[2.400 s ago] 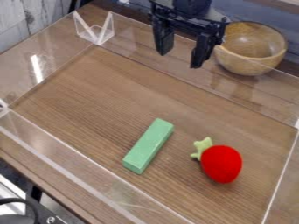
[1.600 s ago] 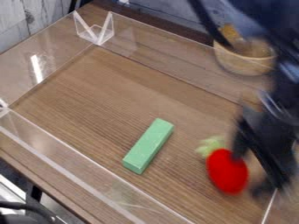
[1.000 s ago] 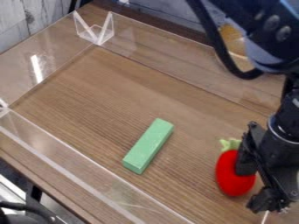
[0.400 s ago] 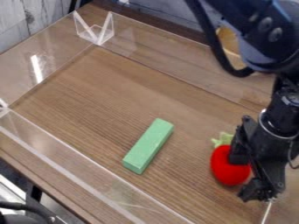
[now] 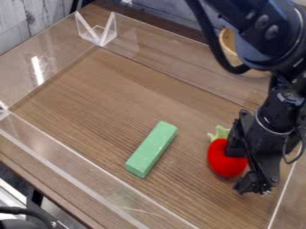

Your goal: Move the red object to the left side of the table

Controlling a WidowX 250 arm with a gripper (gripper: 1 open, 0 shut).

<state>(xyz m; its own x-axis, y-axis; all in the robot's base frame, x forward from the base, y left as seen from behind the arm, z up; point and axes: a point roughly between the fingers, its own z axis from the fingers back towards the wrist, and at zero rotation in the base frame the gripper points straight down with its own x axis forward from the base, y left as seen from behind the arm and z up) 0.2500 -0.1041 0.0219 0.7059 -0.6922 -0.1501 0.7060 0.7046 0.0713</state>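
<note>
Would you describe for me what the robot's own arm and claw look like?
The arm is glossy black with rounded, bulging joint housings, and a thick black cable loops beside it. The claw is black too, with angular, jointed linkages.

I see the round, bright-red object [image 5: 224,161] lying toward four o'clock on the bench [image 5: 114,112], its small green leafy top pointing to twelve; its right side is partly hidden from me. The bench is brown wood-grain, bordered by low clear walls.
</note>
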